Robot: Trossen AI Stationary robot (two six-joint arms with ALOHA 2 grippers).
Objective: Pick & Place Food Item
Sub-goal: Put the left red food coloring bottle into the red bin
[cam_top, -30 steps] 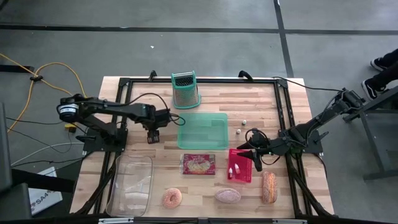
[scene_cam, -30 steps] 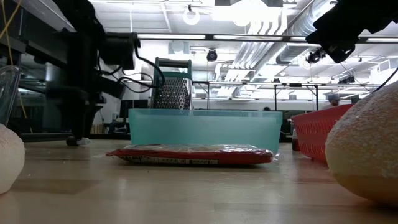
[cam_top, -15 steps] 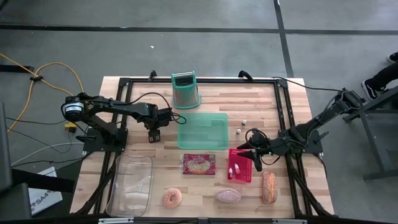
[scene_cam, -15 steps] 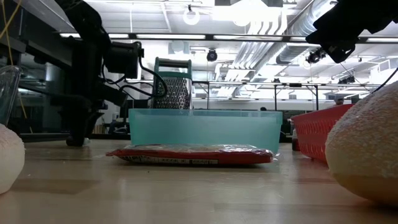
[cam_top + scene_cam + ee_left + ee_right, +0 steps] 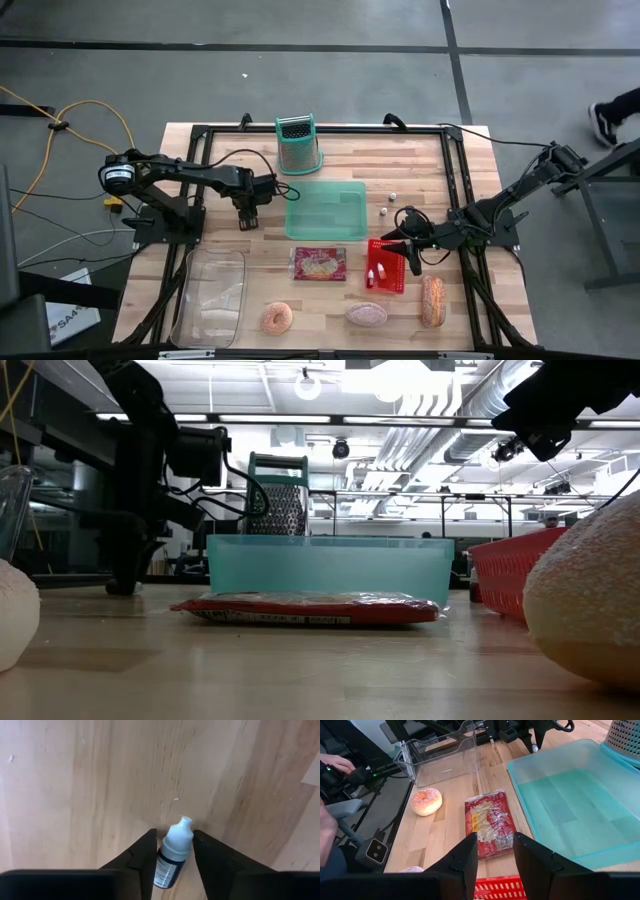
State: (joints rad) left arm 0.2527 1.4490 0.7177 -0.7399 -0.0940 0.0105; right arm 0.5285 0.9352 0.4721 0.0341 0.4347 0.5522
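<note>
The left gripper (image 5: pixel 173 851) looks down on bare wooden table (image 5: pixel 90 785); its two dark fingers (image 5: pixel 142 857) rise from the picture's lower edge and close on a small dropper bottle (image 5: pixel 173 855); the bottle sits between them, touching both inner faces; it has a white tapered cap with a narrow nozzle tip, a dark body below, and a pale label with print too small to read; the bottle leans slightly, its tip pointing away from the wrist; the wood beneath shows light grain with a few small pale specks; a seam between planks crosses one corner.
</note>
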